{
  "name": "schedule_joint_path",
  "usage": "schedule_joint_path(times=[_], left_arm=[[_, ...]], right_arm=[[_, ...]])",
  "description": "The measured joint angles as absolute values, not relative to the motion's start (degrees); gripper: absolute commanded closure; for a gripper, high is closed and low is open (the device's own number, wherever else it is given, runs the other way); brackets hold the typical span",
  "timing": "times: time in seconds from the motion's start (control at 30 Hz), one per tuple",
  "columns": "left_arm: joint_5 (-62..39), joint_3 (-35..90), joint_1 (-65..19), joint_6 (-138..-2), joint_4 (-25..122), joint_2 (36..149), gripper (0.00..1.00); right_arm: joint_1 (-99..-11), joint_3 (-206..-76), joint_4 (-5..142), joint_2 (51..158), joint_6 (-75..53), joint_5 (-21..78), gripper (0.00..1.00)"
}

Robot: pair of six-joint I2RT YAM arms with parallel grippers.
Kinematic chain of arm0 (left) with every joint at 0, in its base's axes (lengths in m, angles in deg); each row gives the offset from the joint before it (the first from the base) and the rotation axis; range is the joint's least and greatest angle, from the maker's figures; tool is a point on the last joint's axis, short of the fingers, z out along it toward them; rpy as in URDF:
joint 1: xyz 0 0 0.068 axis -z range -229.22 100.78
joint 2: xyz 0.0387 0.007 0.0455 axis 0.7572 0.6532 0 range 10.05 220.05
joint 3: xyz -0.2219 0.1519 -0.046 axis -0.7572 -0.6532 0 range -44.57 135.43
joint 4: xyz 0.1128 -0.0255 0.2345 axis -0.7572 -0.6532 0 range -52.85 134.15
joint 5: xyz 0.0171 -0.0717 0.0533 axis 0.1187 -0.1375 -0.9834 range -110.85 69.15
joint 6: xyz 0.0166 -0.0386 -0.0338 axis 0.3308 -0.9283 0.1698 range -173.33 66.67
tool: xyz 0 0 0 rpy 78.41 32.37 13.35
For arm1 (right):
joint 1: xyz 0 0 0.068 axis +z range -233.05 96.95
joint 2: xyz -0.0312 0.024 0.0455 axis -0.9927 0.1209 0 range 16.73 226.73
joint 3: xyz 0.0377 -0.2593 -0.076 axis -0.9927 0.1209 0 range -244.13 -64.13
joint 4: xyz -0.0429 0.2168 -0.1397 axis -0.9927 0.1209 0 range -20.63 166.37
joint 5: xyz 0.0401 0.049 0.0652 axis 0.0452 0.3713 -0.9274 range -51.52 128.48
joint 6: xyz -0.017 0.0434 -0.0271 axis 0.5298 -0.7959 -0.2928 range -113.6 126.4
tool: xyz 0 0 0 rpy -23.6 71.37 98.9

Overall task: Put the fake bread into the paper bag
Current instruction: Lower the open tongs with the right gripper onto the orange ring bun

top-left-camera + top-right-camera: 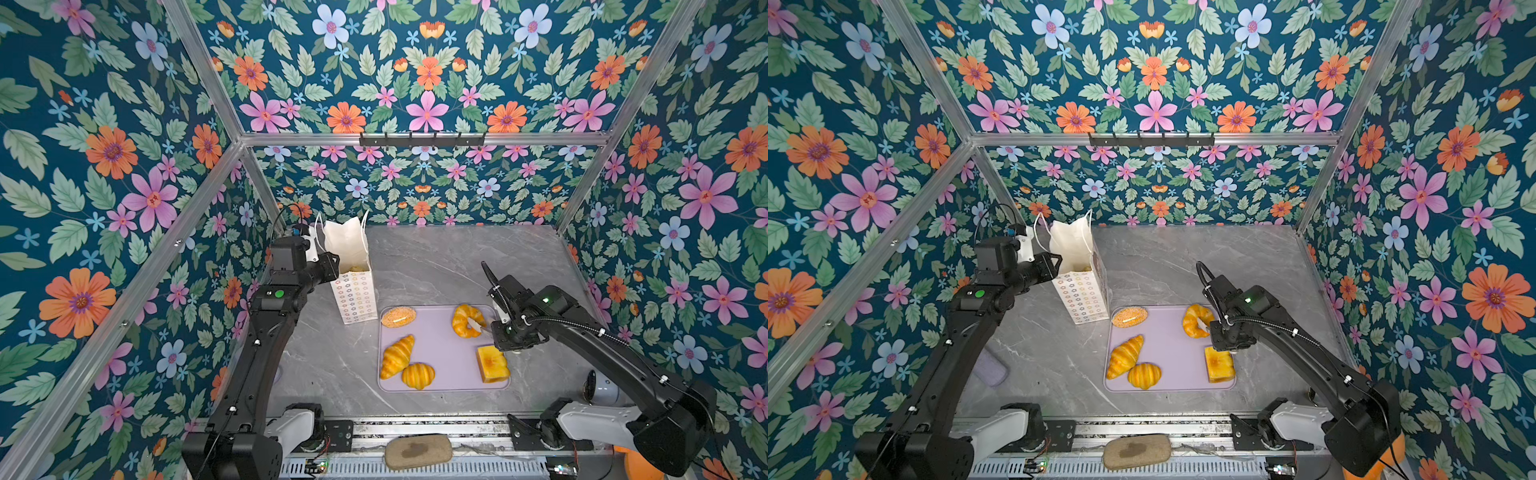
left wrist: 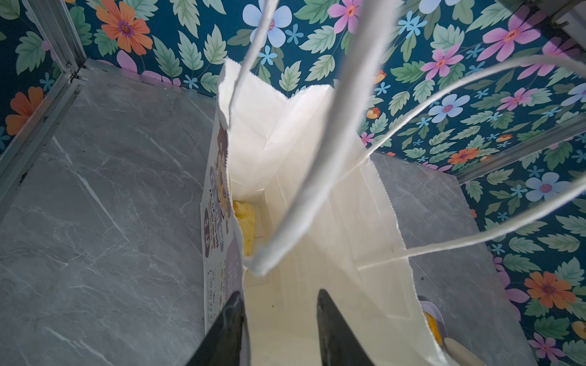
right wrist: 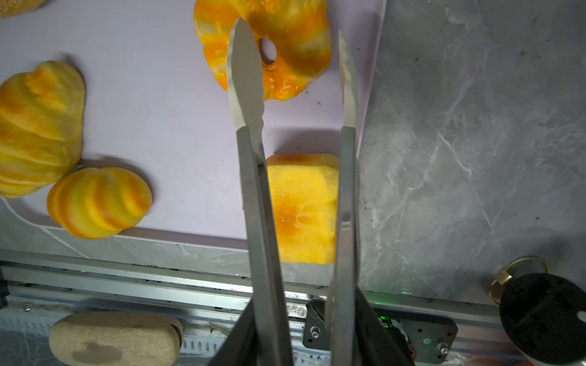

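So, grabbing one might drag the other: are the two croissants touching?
Touching. The right wrist view shows the long croissant butting against the short croissant, with no lilac board visible between them; both top views agree.

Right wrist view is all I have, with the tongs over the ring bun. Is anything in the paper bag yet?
Observer: Yes, one yellow bread piece lies at the bottom of the paper bag.
Operator: Is the bag upright?
Observer: Upright, mouth open, beside the far left corner of the lilac mat.
Operator: And the left gripper?
Observer: The left gripper is at the bag's rim, jaws apart. One finger appears to be inside the wall and one outside.
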State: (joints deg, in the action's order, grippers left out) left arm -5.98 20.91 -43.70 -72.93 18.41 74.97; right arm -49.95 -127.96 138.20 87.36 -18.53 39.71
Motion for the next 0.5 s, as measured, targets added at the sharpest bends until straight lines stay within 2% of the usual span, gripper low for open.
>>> schedule_joint_path(times=[0.5], left_arm=[[-5.73, 20.71, -43.59, -73.08, 18.43, 74.95, 0.60]], right_arm=[[-51.31, -126.83, 136.67, 87.75, -17.65, 36.24, 0.61]])
